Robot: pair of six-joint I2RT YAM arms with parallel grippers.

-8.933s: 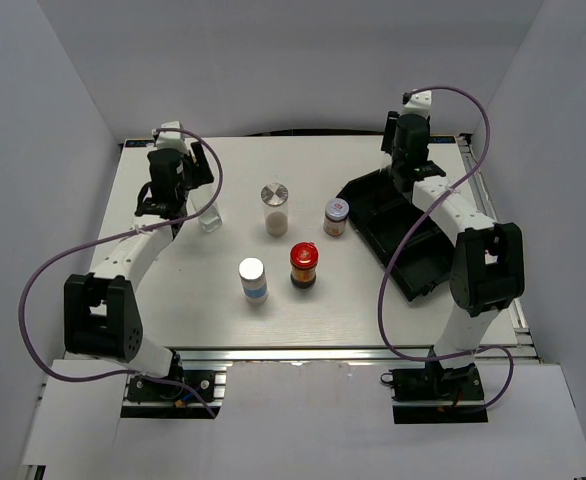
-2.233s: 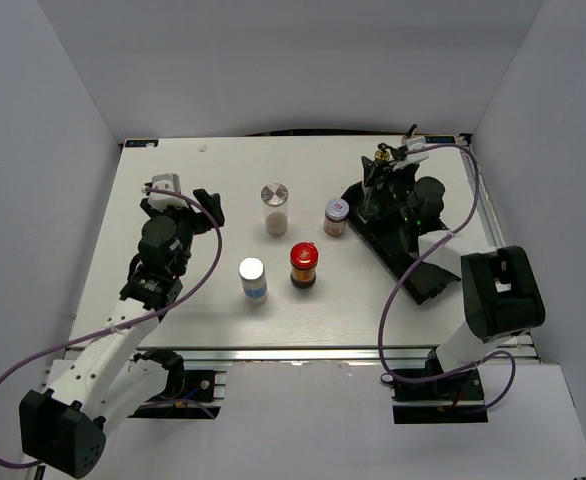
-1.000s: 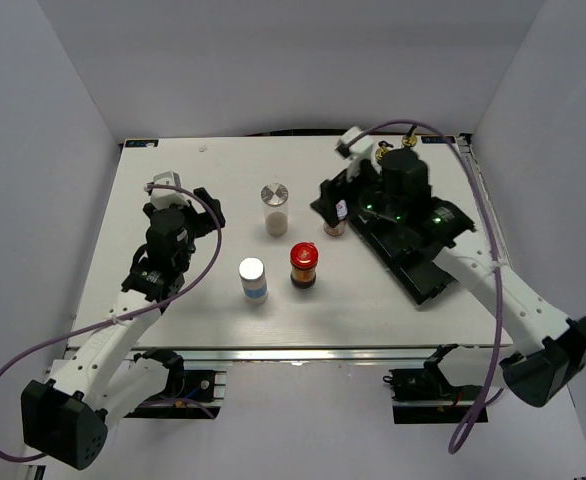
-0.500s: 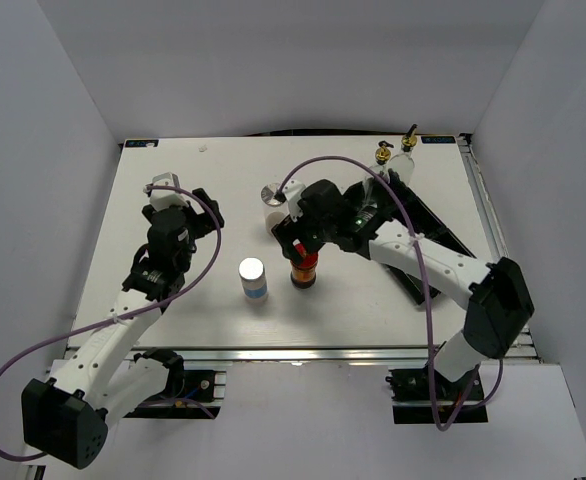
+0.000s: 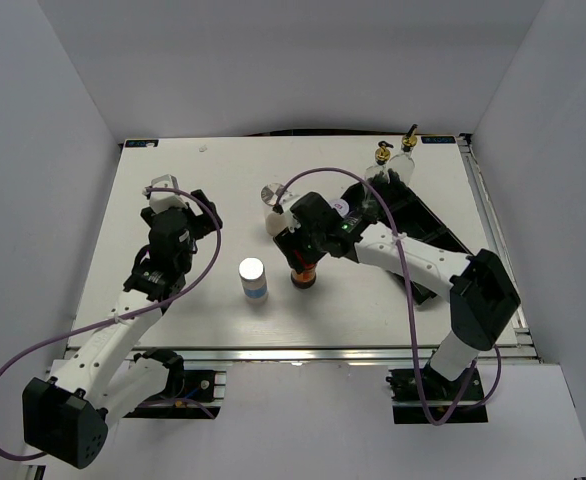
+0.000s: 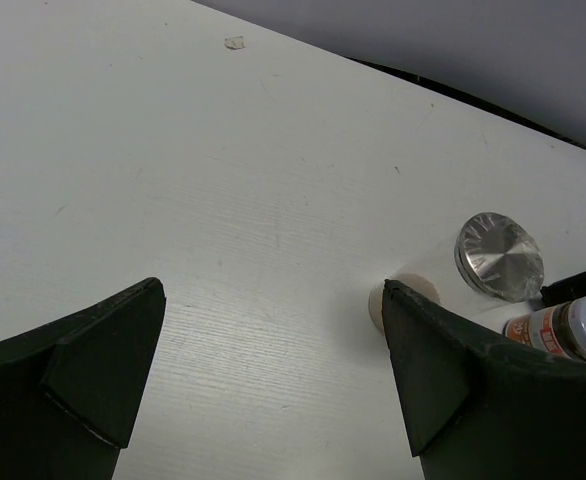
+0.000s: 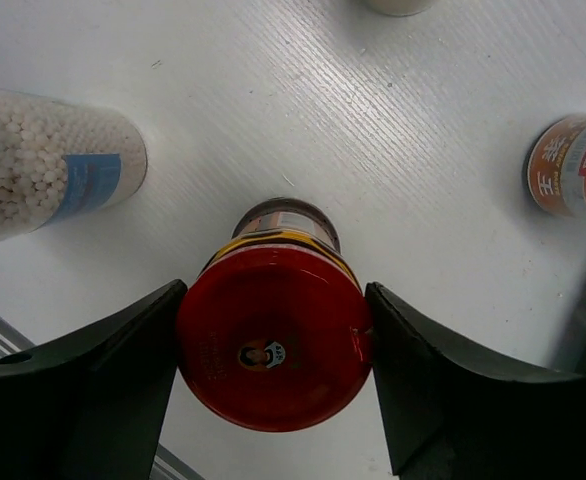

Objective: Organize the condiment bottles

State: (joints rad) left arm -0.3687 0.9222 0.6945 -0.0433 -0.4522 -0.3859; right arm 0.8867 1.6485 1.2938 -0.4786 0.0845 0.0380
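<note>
The white worktop (image 5: 233,160) carries a black tray (image 5: 428,220) along its right edge. The right arm, which was over the tray's far end a few seconds ago, now reaches across to the middle of the worktop. The left arm stays by the left edge. Its left gripper (image 6: 271,295) is spread wide over bare surface and holds nothing.

Two tall glass bottles (image 5: 381,155) stand at the tray's far end, near the far right corner; whether they sit inside a compartment cannot be told. The blue-labelled bottle (image 5: 252,278) stands nearest the front edge. The silver-lidded jar (image 6: 500,257) and the orange-labelled jar (image 7: 573,170) stand further back, partly hidden by the arm.

The right gripper (image 7: 273,300) has narrowed from fully spread. Its fingers (image 7: 83,380) now touch both sides of the lid of the red-lidded jar (image 7: 273,350), which is upright mid-worktop.

The grip looks fresh, so the jar is probably next for the tray, with three others left outside it.
</note>
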